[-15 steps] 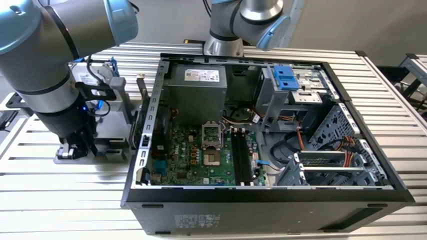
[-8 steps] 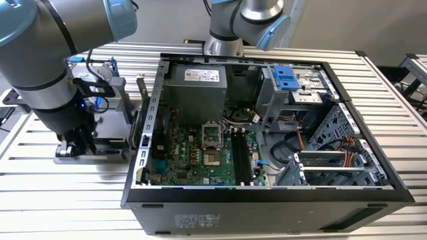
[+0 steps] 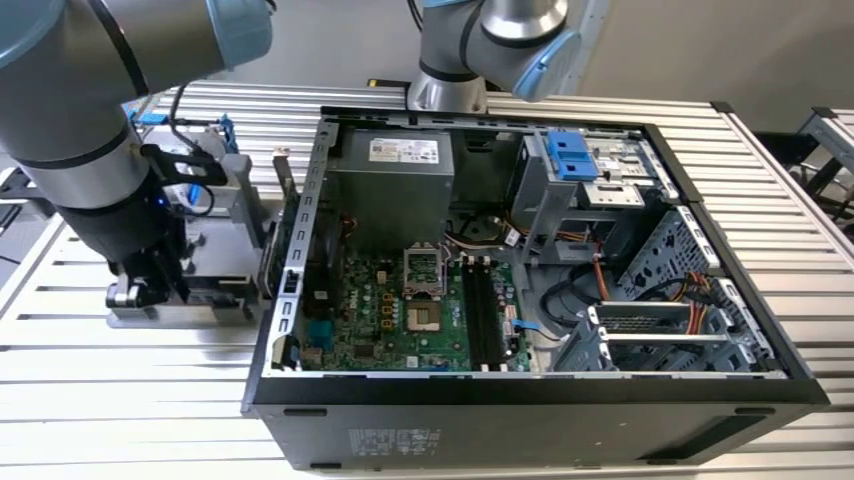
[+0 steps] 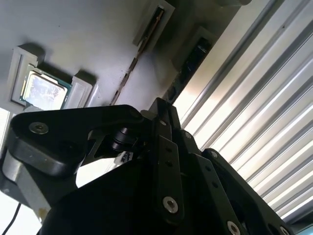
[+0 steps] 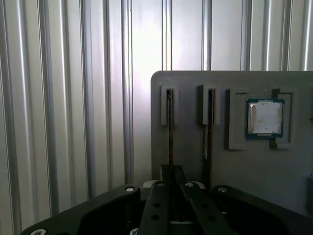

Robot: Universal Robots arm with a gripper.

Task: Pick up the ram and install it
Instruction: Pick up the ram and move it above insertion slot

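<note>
Two ram sticks stand on edge in slots of a grey holder [image 5: 254, 171]. In both wrist views my gripper [image 5: 172, 169] [image 4: 161, 105] sits over the slot farther from the processor. Its fingers are pressed together on the thin dark edge of that ram [image 5: 170, 132] [image 4: 190, 61]. The other ram [image 5: 207, 139] [image 4: 134, 61] stays in the neighbouring slot, apart from the fingers. In the exterior view the gripper [image 3: 140, 295] is low over the holder [image 3: 200, 312], on the exterior view's left of the open computer case [image 3: 534, 400]. The black memory slots [image 3: 487, 320] lie on the green motherboard.
A square silver processor [image 5: 264, 118] [image 4: 43, 91] rests in a pocket of the holder beside the ram slots. The case's tall side wall [image 3: 300, 230] stands between holder and motherboard. A second arm's base [image 3: 447, 90] stands behind the case. The ribbed metal table [image 3: 120, 400] surrounds everything.
</note>
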